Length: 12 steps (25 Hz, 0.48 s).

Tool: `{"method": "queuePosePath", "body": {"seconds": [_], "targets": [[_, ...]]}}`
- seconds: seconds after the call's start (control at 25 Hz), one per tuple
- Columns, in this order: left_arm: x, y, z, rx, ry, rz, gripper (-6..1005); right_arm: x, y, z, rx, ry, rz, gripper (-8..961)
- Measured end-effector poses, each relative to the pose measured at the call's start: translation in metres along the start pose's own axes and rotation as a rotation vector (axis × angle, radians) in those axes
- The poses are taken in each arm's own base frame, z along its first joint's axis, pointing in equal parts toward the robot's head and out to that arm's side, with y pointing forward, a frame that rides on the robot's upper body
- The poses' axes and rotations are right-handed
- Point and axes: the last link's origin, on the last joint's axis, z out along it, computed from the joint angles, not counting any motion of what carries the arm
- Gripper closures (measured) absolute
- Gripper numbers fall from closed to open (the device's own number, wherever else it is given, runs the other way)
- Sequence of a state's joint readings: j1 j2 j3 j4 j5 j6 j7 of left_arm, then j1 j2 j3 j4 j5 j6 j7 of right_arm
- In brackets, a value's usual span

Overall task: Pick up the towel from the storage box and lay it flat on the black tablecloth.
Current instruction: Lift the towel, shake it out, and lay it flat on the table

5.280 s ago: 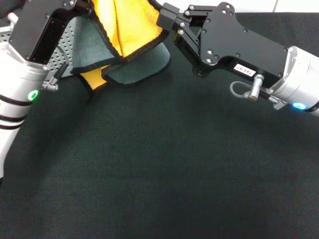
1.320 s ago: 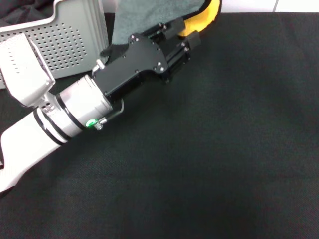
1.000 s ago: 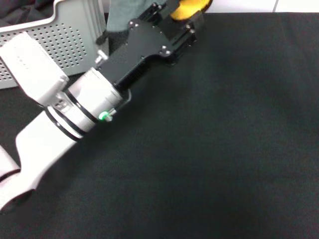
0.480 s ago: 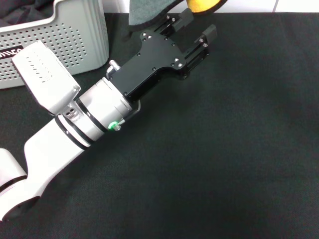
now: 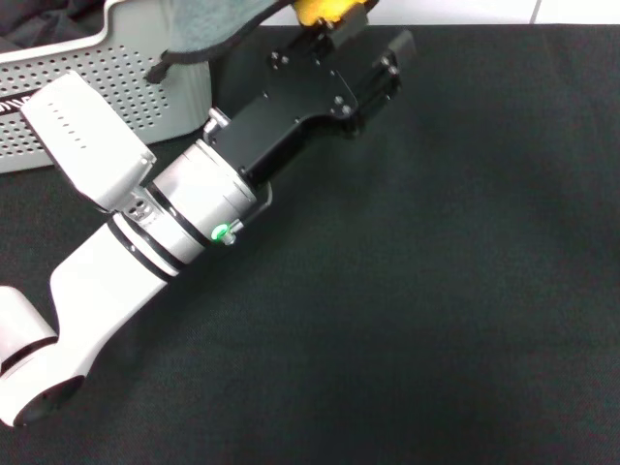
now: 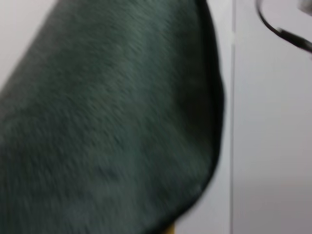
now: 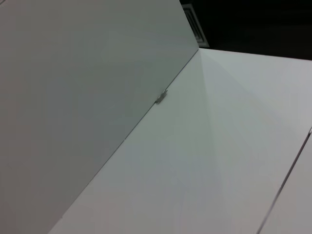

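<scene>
The towel hangs at the top edge of the head view, grey-green face out, with a yellow fold showing. Its lower corner droops in front of the storage box at the far left. My left gripper reaches up from the lower left over the black tablecloth. Its jaws stand apart, and the yellow fold lies against the finger nearer the box. The left wrist view is filled by the towel's grey-green face. My right gripper is out of view.
A black fabric bundle lies inside the box at the far left. My left arm's white forearm crosses the left part of the cloth. The right wrist view shows mostly white panels.
Some seconds ago both grippers held the towel up; the right arm has since left the view. In the last second my left gripper's jaws opened and the towel swung left towards the box.
</scene>
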State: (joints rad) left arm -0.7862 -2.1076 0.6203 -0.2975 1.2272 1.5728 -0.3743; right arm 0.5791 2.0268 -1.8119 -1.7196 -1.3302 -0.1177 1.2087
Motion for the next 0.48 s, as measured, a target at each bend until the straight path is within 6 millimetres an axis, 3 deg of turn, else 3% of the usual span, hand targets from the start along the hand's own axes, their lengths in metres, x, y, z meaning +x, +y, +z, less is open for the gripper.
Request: {"method": "queuePosePath", "body": {"seconds": [0.48], "targets": [[0.006, -0.007, 0.0, 0.057, 0.048, -0.003, 390, 0.014, 0.006, -0.011, -0.012, 0.044, 0.01, 914]]}}
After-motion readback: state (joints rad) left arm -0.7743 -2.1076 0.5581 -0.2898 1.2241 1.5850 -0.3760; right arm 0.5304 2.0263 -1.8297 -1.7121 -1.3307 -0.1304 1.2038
